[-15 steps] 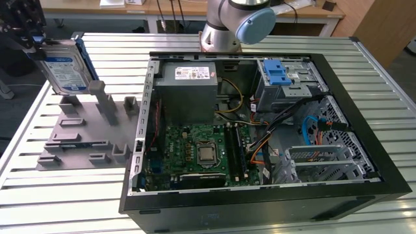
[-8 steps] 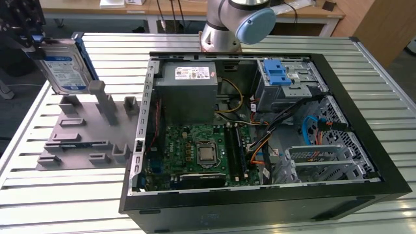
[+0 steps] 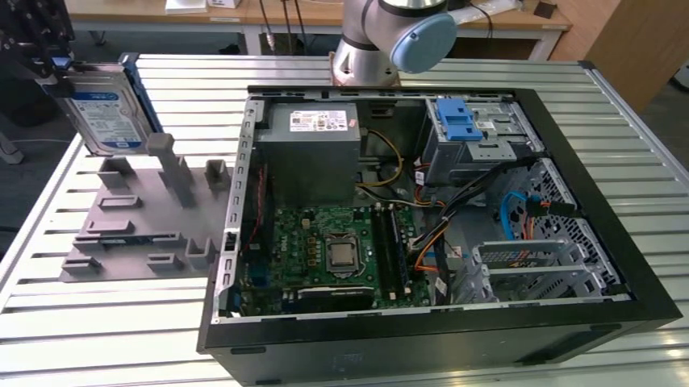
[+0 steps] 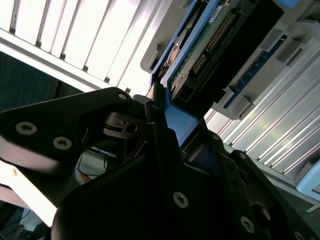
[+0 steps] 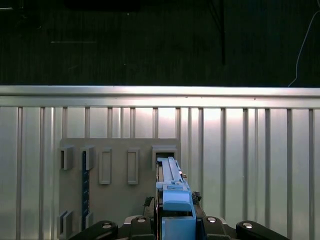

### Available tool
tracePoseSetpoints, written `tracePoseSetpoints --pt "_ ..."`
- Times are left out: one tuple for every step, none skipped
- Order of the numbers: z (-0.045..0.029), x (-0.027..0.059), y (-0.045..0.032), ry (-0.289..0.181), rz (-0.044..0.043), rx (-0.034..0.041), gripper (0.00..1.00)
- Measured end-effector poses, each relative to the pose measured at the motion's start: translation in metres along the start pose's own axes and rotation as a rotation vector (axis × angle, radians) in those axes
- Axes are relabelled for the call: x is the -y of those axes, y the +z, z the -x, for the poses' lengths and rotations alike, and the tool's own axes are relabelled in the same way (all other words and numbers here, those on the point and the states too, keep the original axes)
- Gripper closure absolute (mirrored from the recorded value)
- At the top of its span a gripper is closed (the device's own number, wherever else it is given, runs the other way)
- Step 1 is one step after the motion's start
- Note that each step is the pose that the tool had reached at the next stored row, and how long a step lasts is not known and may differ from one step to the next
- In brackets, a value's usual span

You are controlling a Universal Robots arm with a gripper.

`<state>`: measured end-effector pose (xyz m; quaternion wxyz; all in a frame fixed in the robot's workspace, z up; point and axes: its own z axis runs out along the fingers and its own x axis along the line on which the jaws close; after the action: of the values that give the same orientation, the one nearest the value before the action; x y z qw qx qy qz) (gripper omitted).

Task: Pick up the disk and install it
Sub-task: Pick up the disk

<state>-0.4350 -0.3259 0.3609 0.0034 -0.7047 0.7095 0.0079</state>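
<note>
Jaws clamped on the blue frame end of the disk (image 3: 102,121), gripper (image 5: 175,220) holding it on edge above the grey slotted holder (image 3: 140,218), which lies just beside the computer case (image 3: 409,343) on the exterior view's left. Carry step, by my read: keep the grip firm and the disk square, mind the holder's posts and the case wall. Ribbed metal bench (image 3: 108,322) under the case, wooden desks (image 3: 215,12) behind it
</note>
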Motion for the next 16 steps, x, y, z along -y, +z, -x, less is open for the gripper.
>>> tracePoseSetpoints --pt "0.0000 0.0000 -0.0001 0.000 0.0003 0.0000 0.64" --pt "0.0000 0.0000 -0.0002 0.000 0.0004 0.0001 0.64" --pt "0.0000 0.0000 -0.0004 0.000 0.0007 0.0000 0.64" --pt "0.0000 -0.0001 -0.0009 0.000 0.0010 -0.0002 0.64" --pt "0.0000 0.0000 -0.0012 0.000 0.0008 -0.0001 0.64" --pt "0.0000 0.0000 -0.0013 0.000 0.0007 0.0001 0.64" --pt "0.0000 0.0000 -0.0014 0.000 0.0008 0.0001 0.64" --pt "0.0000 0.0000 -0.0016 0.000 0.0010 0.0000 0.64" --pt "0.0000 0.0000 -0.0019 0.000 0.0015 0.0000 0.64" --pt "0.0000 0.0000 -0.0020 0.000 0.0018 0.0001 0.64" --pt "0.0000 0.0000 -0.0021 0.000 0.0020 0.0001 0.64" --pt "0.0000 0.0000 -0.0028 0.000 0.0025 -0.0001 0.64" --pt "0.0000 0.0000 -0.0035 0.000 0.0026 -0.0002 0.64" --pt "0.0001 0.0000 -0.0039 0.000 0.0023 0.0000 0.64" --pt "0.0001 0.0000 -0.0044 0.000 0.0022 0.0000 0.64" --pt "0.0001 0.0000 -0.0051 0.000 0.0023 0.0000 0.64"
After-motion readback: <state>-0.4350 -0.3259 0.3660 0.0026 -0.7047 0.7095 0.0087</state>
